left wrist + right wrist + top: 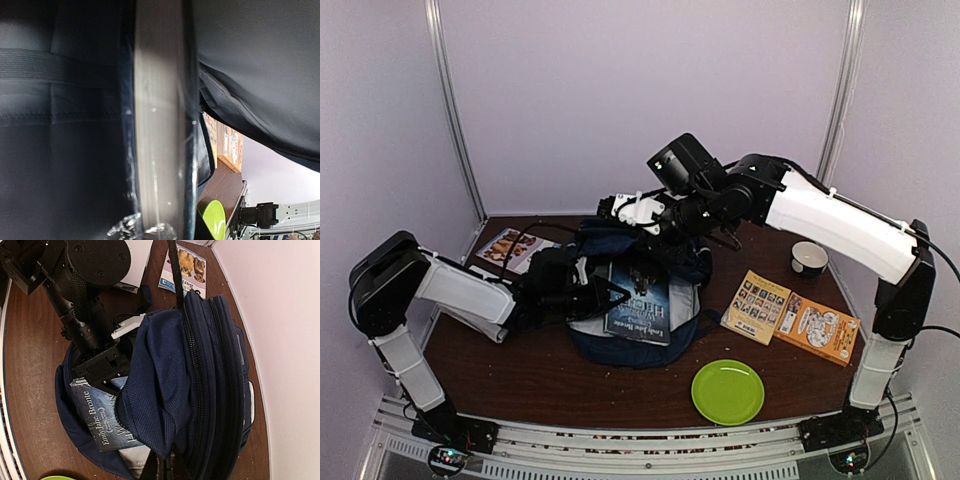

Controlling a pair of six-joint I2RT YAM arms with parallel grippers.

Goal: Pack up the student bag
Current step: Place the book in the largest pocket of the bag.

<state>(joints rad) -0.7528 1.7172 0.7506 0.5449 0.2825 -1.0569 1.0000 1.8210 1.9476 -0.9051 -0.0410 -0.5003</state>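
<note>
My left fingers (102, 371) are clamped on the top edge of a book (100, 427) with Emily Jane Bronte on its front cover, held in the mouth of the student bag (210, 380). My right fingers (166, 469) are pressed together on a point of the bag's navy mesh flap, holding it up off the opening. In the left wrist view the book's page edge runs between dark fabric on both sides, with little slack.

The bag lies mid-desk (560, 385). It is navy with twin zip tracks, and light grey lining shows beside the book. From the bag, bare desk lies at 6 o'clock. A green plate (728, 391) sits at 5, two card booklets (790, 317) at 3, a bowl (809, 258) at 2 and a picture book (510, 248) at 10.
</note>
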